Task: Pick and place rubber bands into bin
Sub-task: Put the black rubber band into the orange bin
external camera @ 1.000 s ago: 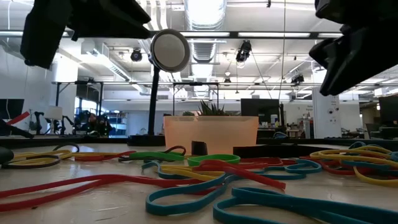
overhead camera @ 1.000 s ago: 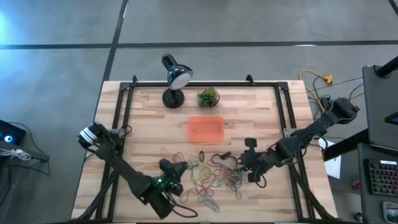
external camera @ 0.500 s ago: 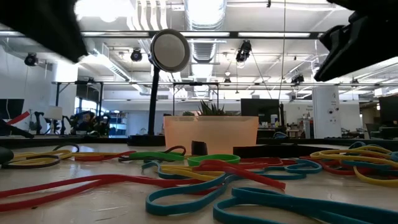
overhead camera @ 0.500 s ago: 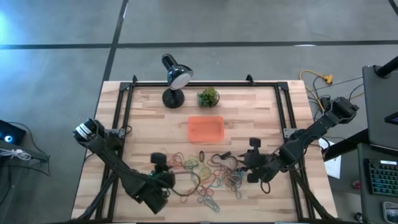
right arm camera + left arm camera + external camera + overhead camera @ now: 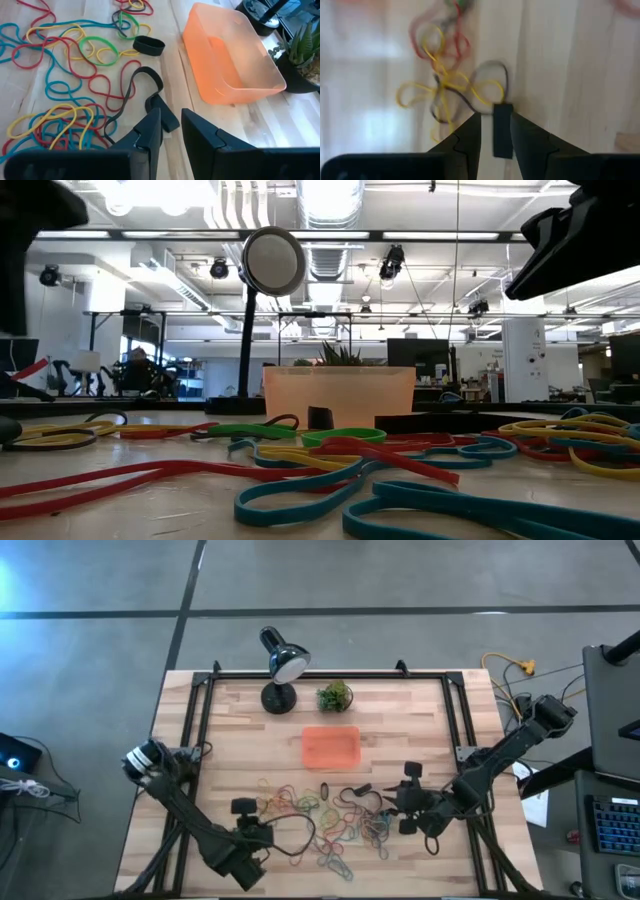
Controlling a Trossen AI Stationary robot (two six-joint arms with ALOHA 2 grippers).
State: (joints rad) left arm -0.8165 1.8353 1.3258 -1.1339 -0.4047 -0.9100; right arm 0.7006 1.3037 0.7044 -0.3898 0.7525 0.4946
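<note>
My right gripper [image 5: 403, 808], fingers nearly together and holding nothing, hovers just right of the rubber bands [image 5: 330, 815] (nearer than my left), with the bin [image 5: 330, 747] beyond them, up-left.

No readable text in any view
The bin [image 5: 330, 747], the rubber bands [image 5: 330, 818], the lamp [image 5: 280, 670] and the wooden table [image 5: 240, 755] carry no label, brand, number or sign that can be made out, and the room behind the table in the low view shows no lettering clear enough to read
</note>
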